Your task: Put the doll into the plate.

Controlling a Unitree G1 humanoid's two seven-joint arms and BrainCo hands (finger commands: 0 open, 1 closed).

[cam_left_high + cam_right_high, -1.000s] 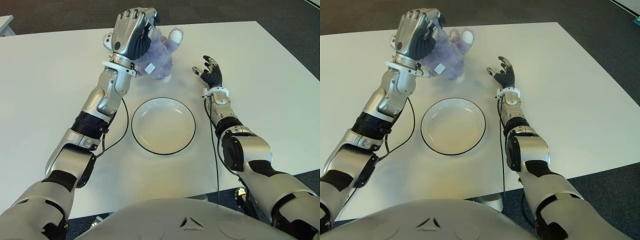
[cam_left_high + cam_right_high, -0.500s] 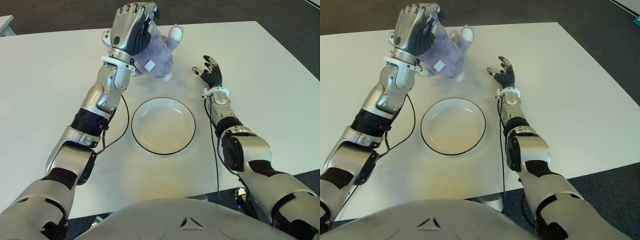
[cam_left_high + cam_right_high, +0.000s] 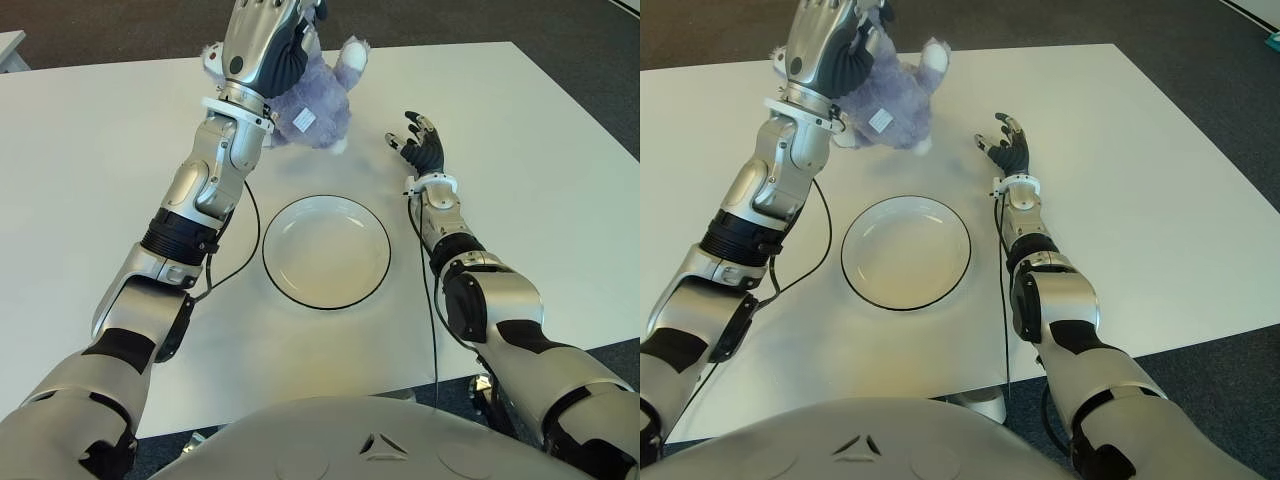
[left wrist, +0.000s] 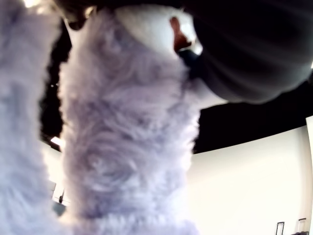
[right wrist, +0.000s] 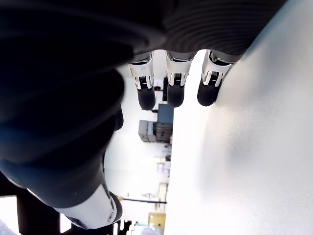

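Left robot hand (image 3: 262,45) at the far side of the table (image 3: 90,180), raised, fingers clenched around the doll (image 3: 315,100). Doll is a purple plush with pale paws and a small white tag on its side; the left wrist view is filled with its fur, pressed against the palm. Whether the doll's lower edge touches the table surface cannot be told from the eye views. Doll sits beyond the far rim of the plate (image 3: 372,285), slightly left of the plate's centre line, not over it.

Plate: white, shallow, dark rim line, lying flat on the table near the middle, nothing in it. A thin black cable (image 3: 243,262) from the left forearm loops on the table just left of the plate.

Right robot hand (image 3: 421,143) shows to the right of the plate and right of the doll, well apart from both. Fingers relaxed and spread, pointing toward the far side; right wrist view shows three fingertips (image 5: 175,96) extended beside the table surface, holding nothing.
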